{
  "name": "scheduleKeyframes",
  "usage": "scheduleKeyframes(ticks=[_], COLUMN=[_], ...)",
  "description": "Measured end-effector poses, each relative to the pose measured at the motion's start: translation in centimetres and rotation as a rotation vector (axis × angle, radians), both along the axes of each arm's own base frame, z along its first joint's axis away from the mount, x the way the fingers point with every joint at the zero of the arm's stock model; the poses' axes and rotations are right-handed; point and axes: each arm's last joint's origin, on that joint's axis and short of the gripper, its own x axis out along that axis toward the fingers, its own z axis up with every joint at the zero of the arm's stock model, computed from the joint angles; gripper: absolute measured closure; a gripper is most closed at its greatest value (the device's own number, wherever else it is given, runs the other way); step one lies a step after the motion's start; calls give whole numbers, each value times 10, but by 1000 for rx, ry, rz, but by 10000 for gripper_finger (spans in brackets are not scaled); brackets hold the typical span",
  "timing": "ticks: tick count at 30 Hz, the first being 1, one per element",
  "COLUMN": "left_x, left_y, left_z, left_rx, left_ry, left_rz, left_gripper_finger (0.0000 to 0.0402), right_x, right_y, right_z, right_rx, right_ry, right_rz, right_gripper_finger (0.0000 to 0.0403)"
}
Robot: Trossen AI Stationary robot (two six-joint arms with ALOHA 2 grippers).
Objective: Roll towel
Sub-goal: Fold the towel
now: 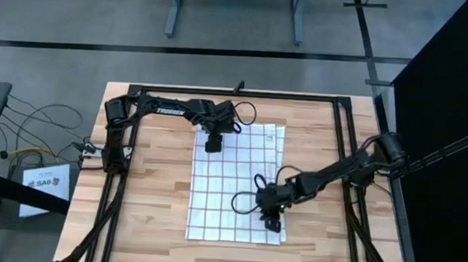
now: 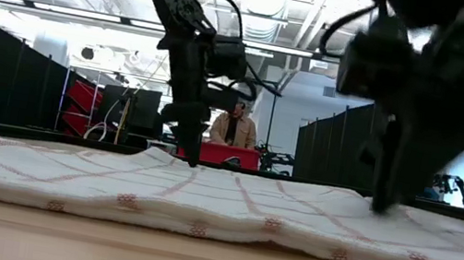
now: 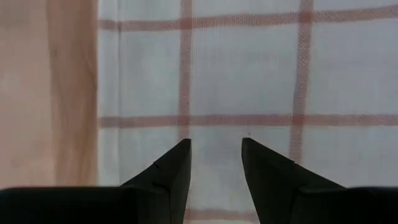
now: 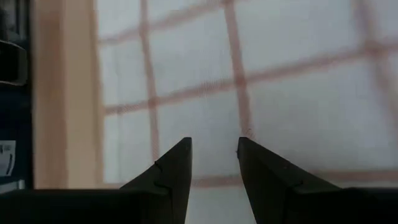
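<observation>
a wooden table (image 1: pixel 147 191) is seen under a dark frame, with the towel (image 1: pixel 234 185) laid flat at its middle. the left gripper (image 1: pixel 213 145) is held over the towel's far left part, fingers (image 3: pixel 168 177) slightly parted, nothing pinched. the right gripper (image 1: pixel 272 223) is lowered at the near right edge, fingers (image 4: pixel 171 171) likewise a little apart and empty. a person (image 2: pixel 233 127) is seated in the room behind.

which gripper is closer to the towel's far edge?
Left. The left gripper sits over the towel just inside its far edge, fingers open. The right gripper is down near the towel's near right corner, fingers open too.
</observation>
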Motion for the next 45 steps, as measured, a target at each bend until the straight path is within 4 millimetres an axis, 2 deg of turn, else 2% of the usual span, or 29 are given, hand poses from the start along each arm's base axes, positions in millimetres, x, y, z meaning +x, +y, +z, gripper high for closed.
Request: scheduleKeyframes(ticks=[4, 7, 15, 19, 29, 37, 41, 45], left_x=[-7, -18, -43, -51, -76, -97, -95, -85], left_y=[11, 11, -8, -24, -76, -129, -156, -188], left_z=[0, -3, -27, -28, -14, -17, -16, -14], left_rx=[-17, -83, -221, -247, -289, -350, -394, -469], left_ry=[19, 93, 190, 213, 140, 73, 13, -99], left_rz=[47, 70, 181, 237, 379, 492, 554, 589], left_gripper_finger=[274, 274, 274, 274, 274, 274, 274, 274], right_x=[2, 2, -15, -26, -57, -68, -70, -73], right_y=[6, 4, -12, -27, -82, -129, -152, -174], right_z=[-14, -14, -3, 2, 2, 3, 3, 4], right_rx=[21, 20, -87, -144, -194, -261, -267, -300], right_ry=[53, 61, 172, 197, 169, 159, 140, 117], right_rz=[-46, -65, -23, -6, -40, -30, -27, -44], right_gripper_finger=[284, 284, 284, 284, 284, 284, 284, 284])
